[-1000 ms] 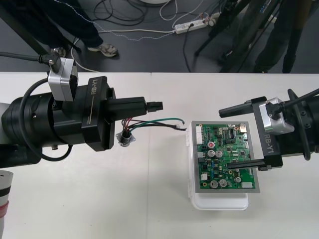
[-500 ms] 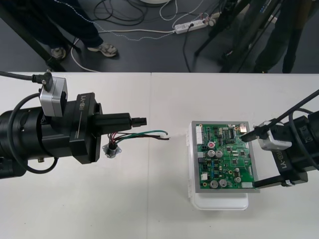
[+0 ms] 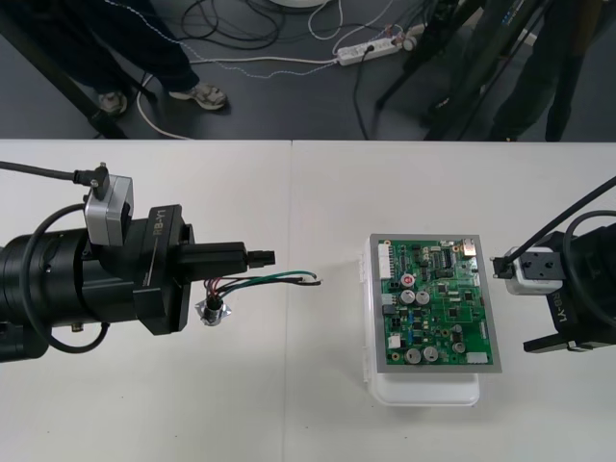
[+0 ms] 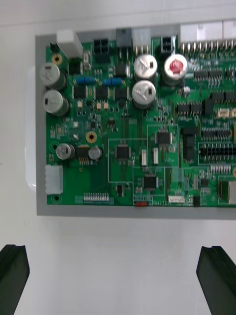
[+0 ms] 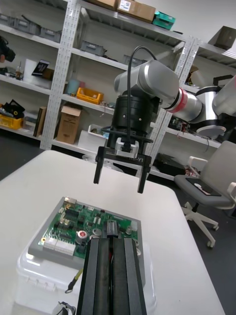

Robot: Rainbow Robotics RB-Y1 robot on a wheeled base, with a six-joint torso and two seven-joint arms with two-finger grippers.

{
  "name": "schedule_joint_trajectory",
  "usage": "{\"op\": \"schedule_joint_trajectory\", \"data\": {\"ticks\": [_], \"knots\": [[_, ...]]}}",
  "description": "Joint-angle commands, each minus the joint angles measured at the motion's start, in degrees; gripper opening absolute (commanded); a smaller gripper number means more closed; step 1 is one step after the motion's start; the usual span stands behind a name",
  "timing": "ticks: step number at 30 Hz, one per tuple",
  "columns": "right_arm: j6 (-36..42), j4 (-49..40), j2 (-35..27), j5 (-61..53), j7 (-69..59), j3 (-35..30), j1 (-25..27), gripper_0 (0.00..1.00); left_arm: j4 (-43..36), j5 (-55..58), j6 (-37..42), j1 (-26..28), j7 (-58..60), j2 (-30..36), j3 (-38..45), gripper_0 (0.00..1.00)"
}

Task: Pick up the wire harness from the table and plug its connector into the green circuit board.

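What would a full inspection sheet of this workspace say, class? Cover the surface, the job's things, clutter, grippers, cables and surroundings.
Surface: plain light table.
Job's things: green circuit board on a white base; wire harness apart from the board, not plugged in, its metal socket under the left gripper.
Clutter: nothing seen.
Grippers: left gripper, jaws shut on the wire harness, left of the board; right gripper, jaws open, just right of the board.
Cables: loose cables and a power strip on the floor.
Surroundings: dark floor beyond the table's far edge.
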Motion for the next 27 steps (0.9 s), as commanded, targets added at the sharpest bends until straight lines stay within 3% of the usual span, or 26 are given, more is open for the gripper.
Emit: {"op": "schedule_joint_trajectory", "data": {"ticks": [1, 12, 27], "knots": [[-0.39, -1.49, -2.12, 4.06, -3.61, 0.35, 3.07, 1.0, 3.97, 0.21, -5.38, -0.29, -8.14, 0.25, 1.3, 0.0], [1.11, -1.58, -2.03, 10.74, -3.79, 0.44, 6.85, 1.0, 13.11, 1.35, -9.51, -3.11, -16.92, 0.16, 0.33, 0.0], [8.23, -1.58, -0.19, 14.96, 4.12, 2.11, 6.93, 1.0, 23.31, 1.88, -9.68, -5.57, -28.35, 0.16, -3.71, 0.0]]}}
